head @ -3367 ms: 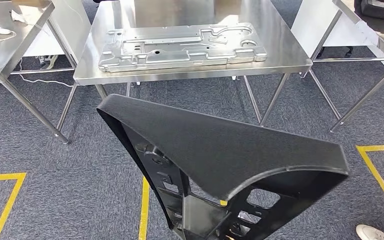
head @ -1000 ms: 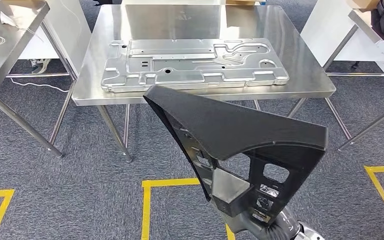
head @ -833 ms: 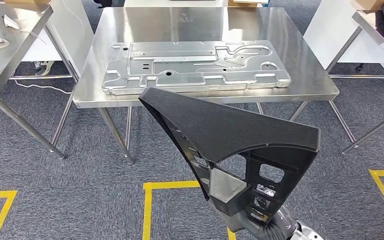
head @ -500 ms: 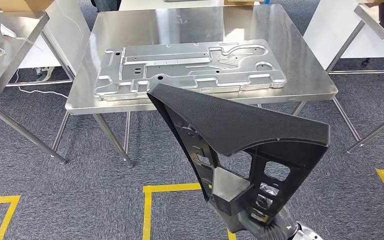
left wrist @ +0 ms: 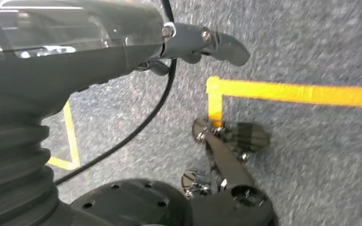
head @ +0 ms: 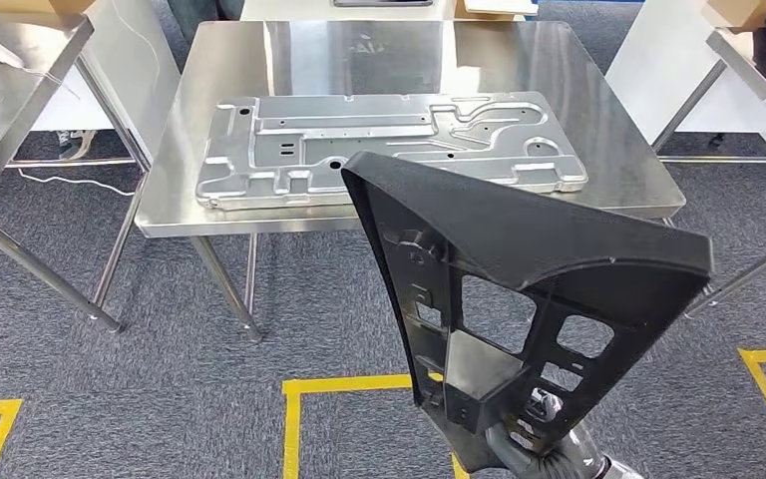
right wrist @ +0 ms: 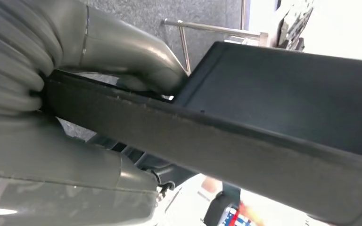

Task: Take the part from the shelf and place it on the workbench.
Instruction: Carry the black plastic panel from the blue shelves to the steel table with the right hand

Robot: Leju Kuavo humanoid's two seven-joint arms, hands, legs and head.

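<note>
— One hand, my right hand [right wrist: 75, 99], is gripping the black trim part [head: 519, 249] near the workbench [head: 608, 150].
— Risk?
— It's overhanging the metal panel [head: 389, 140]; I'm risking clipping it.

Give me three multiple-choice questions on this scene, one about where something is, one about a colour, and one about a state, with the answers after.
1. Where does the stamped metal panel lie?
A. on the steel workbench straight ahead
B. on the carpet
C. on the table at the left edge

2. What colour are the tape lines on the carpet?
A. white
B. yellow
C. red

3. What is the state of the black plastic part?
A. lying on the workbench
B. lying on the floor
C. held up by the right hand, in front of the workbench

Answers: 1 A, the head view shows the panel flat on the middle bench top. 2 B, the floor lines are yellow in the head and left wrist views. 3 C, the right wrist view shows the hand's thumb pressed on the part's edge, and the part's lower end is over the carpet.
</note>
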